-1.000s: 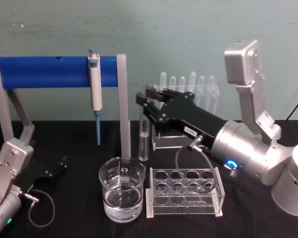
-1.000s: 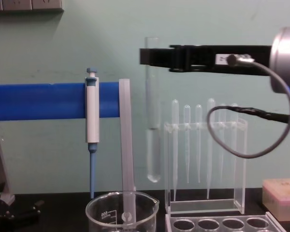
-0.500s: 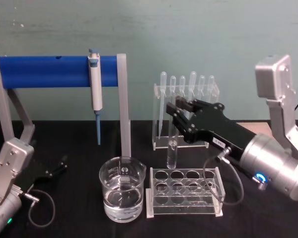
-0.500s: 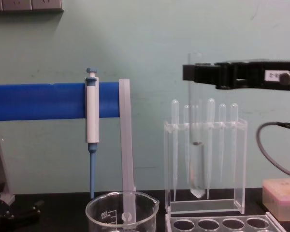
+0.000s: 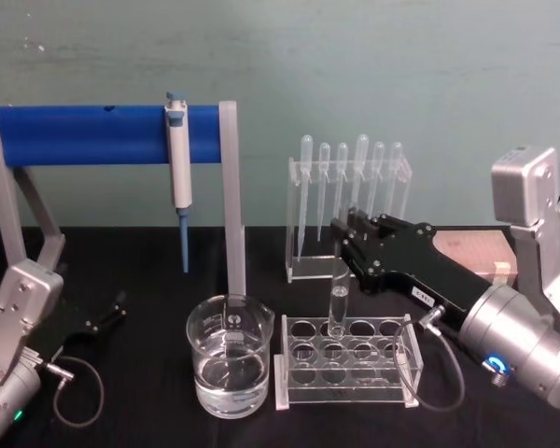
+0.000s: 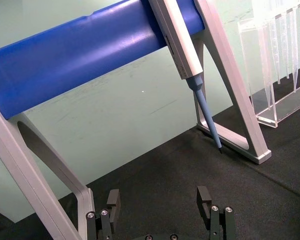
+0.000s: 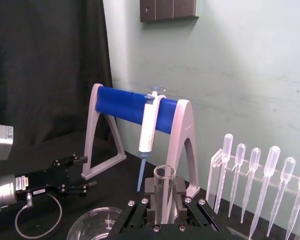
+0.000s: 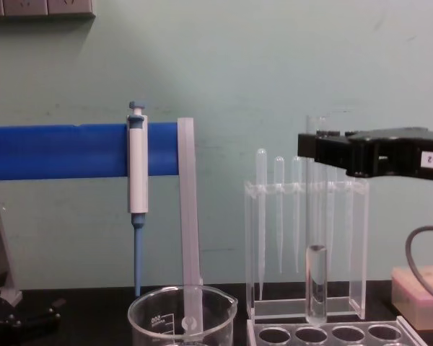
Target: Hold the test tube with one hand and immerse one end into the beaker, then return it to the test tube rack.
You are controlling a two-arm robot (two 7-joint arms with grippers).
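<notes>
My right gripper (image 5: pixel 343 245) is shut on the upper part of the test tube (image 5: pixel 338 301), holding it upright over the clear rack (image 5: pixel 285 371). The tube's round end sits at a back-row hole; the chest view shows the test tube (image 8: pixel 316 285) with its tip level with the rack's top (image 8: pixel 325 333). In the right wrist view the test tube (image 7: pixel 163 192) stands between the fingers (image 7: pixel 149 192). The beaker (image 5: pixel 229 364), part full of clear liquid, stands left of the rack, apart from the tube. My left gripper (image 5: pixel 107 317) rests open on the table at far left.
A blue bar stand (image 5: pixel 84 135) with a hanging white pipettor (image 5: pixel 178 159) spans the back left; its grey leg (image 5: pixel 233 215) rises just behind the beaker. A clear holder of plastic pipettes (image 5: pixel 350 187) stands behind the rack. A pink box (image 8: pixel 418 285) lies at right.
My right gripper has carried the test tube rightward from behind the beaker and lowered it until its tip reaches the rack. The left arm has not moved.
</notes>
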